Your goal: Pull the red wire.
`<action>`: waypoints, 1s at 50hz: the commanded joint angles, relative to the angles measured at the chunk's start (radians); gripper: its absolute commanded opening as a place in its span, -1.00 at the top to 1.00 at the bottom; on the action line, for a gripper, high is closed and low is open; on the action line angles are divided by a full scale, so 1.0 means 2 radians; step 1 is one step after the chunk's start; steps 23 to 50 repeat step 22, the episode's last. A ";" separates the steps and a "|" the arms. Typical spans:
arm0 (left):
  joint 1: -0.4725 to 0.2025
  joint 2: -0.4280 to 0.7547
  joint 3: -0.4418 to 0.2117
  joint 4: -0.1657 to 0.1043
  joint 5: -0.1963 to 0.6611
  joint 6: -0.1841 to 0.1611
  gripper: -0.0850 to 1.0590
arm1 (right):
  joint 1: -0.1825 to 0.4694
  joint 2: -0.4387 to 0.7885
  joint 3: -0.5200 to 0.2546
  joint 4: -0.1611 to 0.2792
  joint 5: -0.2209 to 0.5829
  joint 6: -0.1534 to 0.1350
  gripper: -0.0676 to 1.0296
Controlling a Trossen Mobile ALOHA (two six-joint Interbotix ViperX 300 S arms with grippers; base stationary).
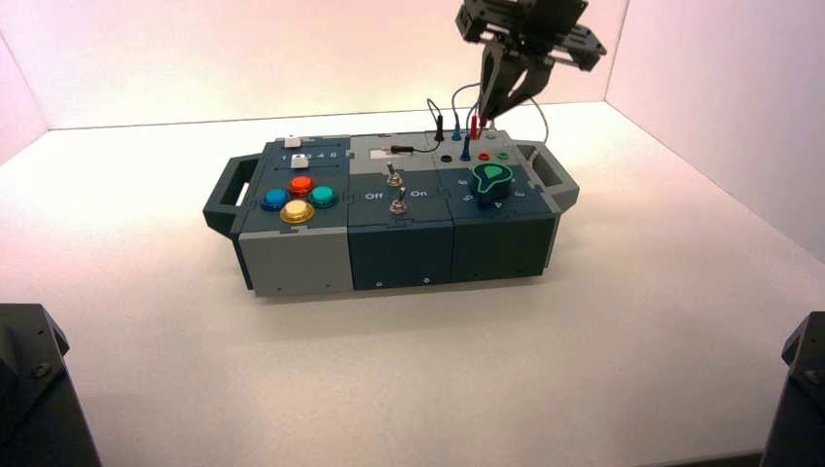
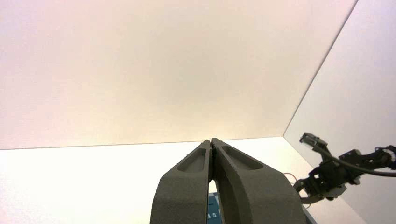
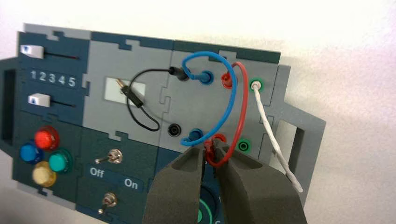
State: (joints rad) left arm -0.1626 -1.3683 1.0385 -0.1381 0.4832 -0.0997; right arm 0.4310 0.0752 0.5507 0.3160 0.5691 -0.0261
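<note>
The red wire (image 3: 242, 107) loops over the box's wire panel, with its far plug (image 3: 226, 79) seated in the back red socket. My right gripper (image 3: 211, 148) is shut on the wire's near red plug (image 3: 212, 150), beside the front red socket (image 3: 220, 138). In the high view the right gripper (image 1: 484, 115) hangs over the box's back right corner, holding that plug (image 1: 474, 125) a little above the panel. My left gripper (image 2: 212, 140) is shut on nothing, parked away from the box and facing the far wall.
The box (image 1: 292, 253) also carries a blue wire (image 3: 205, 58), a black wire (image 3: 140, 100) with one end loose, and a white wire (image 3: 273, 135) trailing off the right side. Two toggle switches (image 1: 394, 190), a green knob (image 1: 492, 180) and coloured buttons (image 1: 298, 197) sit nearer the front.
</note>
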 commanded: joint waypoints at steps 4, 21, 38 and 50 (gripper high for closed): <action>-0.009 0.017 -0.014 0.000 -0.010 0.002 0.91 | 0.002 -0.034 -0.013 0.000 0.003 -0.002 0.61; -0.025 0.031 -0.001 0.000 -0.038 0.003 0.91 | 0.003 -0.071 -0.001 -0.009 -0.011 -0.005 0.61; -0.025 0.033 -0.001 0.000 -0.041 0.003 0.91 | 0.004 -0.071 0.000 -0.011 -0.012 -0.005 0.61; -0.025 0.033 -0.001 0.000 -0.041 0.003 0.91 | 0.004 -0.071 0.000 -0.011 -0.012 -0.005 0.61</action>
